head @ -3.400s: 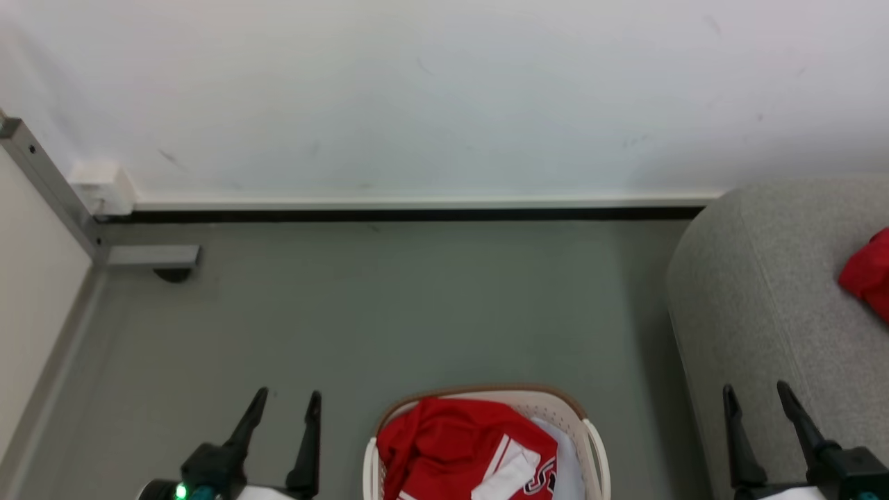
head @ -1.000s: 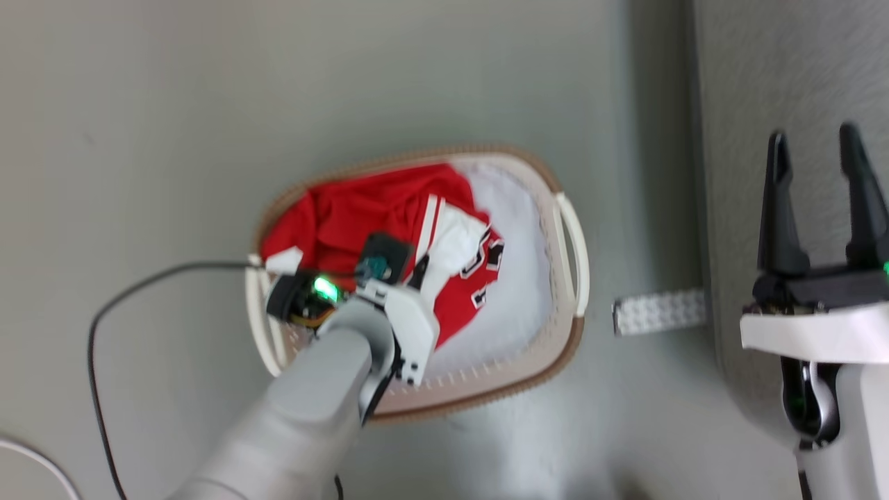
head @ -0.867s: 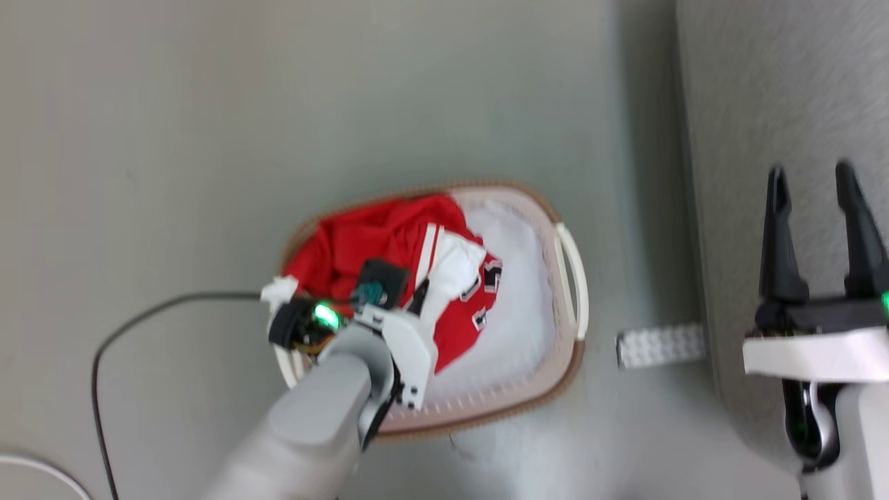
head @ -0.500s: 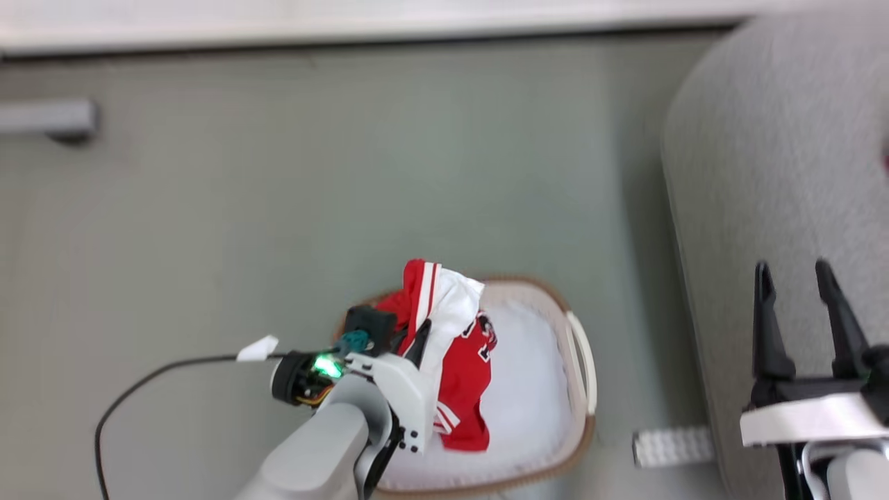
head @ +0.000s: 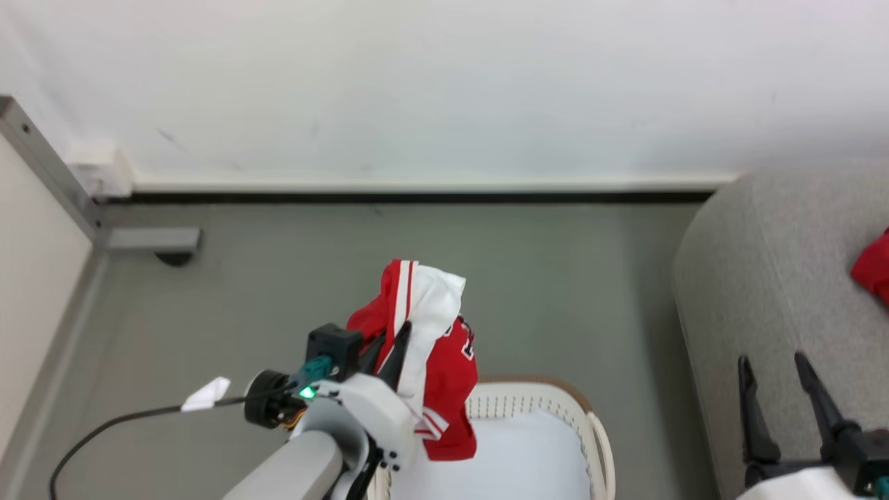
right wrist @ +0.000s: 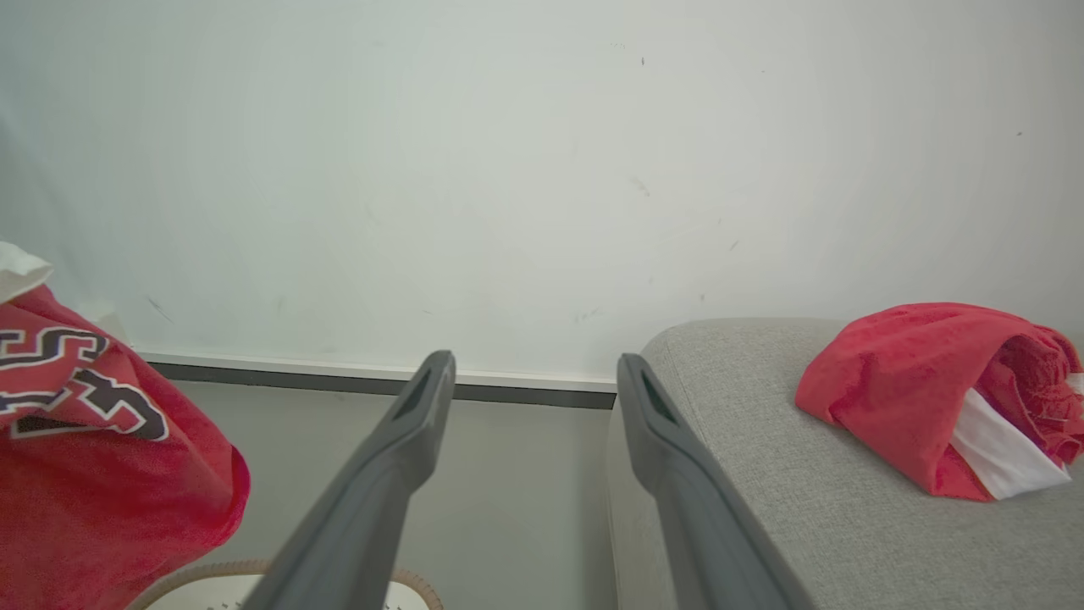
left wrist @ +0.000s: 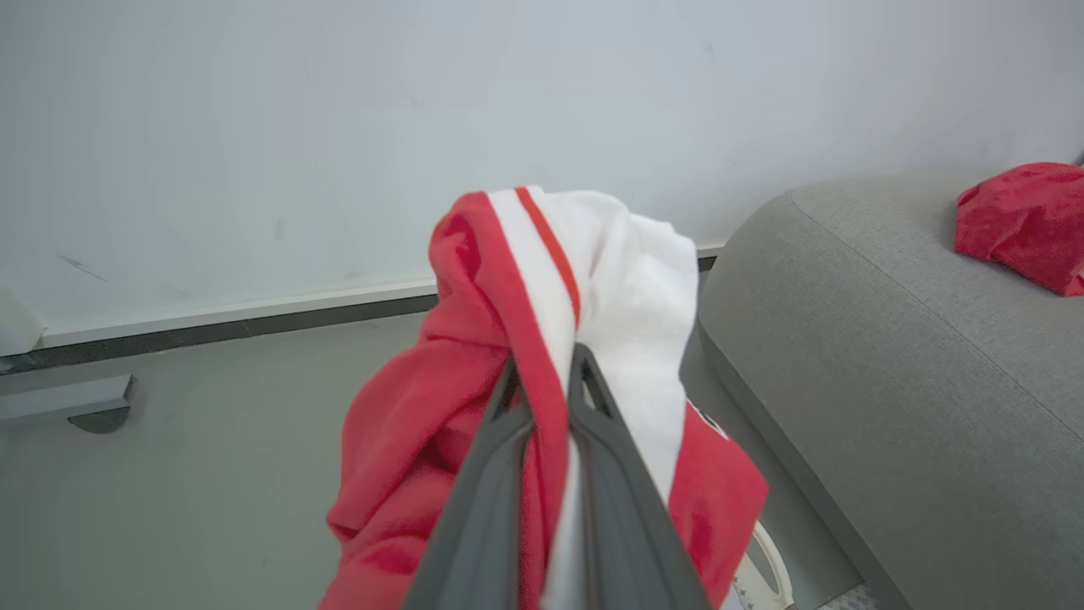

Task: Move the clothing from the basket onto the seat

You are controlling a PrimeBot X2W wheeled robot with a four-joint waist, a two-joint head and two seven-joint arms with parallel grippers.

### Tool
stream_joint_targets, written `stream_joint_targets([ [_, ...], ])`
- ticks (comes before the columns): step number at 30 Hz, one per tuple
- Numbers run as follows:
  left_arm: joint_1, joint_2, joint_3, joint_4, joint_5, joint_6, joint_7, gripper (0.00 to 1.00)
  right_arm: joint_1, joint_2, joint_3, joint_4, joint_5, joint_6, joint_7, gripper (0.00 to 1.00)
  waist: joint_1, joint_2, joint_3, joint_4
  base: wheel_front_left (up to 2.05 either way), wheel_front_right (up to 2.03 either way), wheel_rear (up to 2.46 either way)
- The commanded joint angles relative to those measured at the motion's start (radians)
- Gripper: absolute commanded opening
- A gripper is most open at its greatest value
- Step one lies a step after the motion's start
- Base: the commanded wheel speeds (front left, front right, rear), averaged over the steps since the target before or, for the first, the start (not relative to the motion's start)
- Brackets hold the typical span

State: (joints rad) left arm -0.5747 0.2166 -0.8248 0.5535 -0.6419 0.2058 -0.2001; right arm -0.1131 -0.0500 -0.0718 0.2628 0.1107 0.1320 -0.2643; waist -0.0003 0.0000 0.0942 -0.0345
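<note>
**Red jersey lifted clear of the basket, seat next**

Nearest, at the right, the right gripper (head: 771, 361) of two long dark fingers stands wide and empty. Left of it is the oval cream-white perforated plastic basket (head: 590, 423) with its brown rim band, and the part in view holds pale bluish-white padding (head: 507, 458). A second ago the bright red soft jersey (head: 444, 361), with white stripes and black-and-white numerals, lay in that basket under the left gripper (left wrist: 546, 366). Now it hangs above the rim, pinched between that gripper's narrowed fingers, over the grey floor (head: 486, 278). To the right, the large light grey woven upholstered seat (head: 764, 264) already carries a second red garment (right wrist: 898, 381) farther back. I judge the pick done, leaving a carry rightward and a release onto the seat.
</note>
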Motion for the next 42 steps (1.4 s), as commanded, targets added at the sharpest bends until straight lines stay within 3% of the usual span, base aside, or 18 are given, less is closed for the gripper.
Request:
stream_joint_targets([
  [1,0.034,0.032,0.006,-0.053,-0.006,0.019,0.013,0.0,0.032,-0.001,-0.003,0.01,-0.007,-0.003,0.0,1.0,0.0003,0.0,-0.063,0.019,0.0,0.0,0.0],
  [15,0.128,0.216,0.048,-0.388,0.01,0.148,0.102,0.05,0.094,-0.001,0.04,0.046,-0.013,-0.003,0.0,1.0,0.0003,0.0,-0.146,0.018,0.0,0.0,0.0],
  [30,0.151,0.26,0.042,-0.508,0.016,0.191,0.143,0.1,0.115,-0.001,0.114,0.076,0.007,-0.002,0.0,1.0,0.0003,0.0,-0.168,0.019,0.0,0.0,0.0],
  [34,0.151,0.259,0.037,-0.525,0.02,0.196,0.148,0.09,0.092,-0.001,0.198,0.081,-0.005,-0.003,0.0,1.0,0.0003,0.0,-0.166,0.013,0.0,0.0,0.0],
  [42,0.129,0.244,0.021,-0.545,0.027,0.194,0.156,0.04,0.001,-0.002,0.503,0.113,0.051,-0.002,0.0,1.0,0.0003,0.0,-0.16,0.004,0.0,0.0,0.0],
])
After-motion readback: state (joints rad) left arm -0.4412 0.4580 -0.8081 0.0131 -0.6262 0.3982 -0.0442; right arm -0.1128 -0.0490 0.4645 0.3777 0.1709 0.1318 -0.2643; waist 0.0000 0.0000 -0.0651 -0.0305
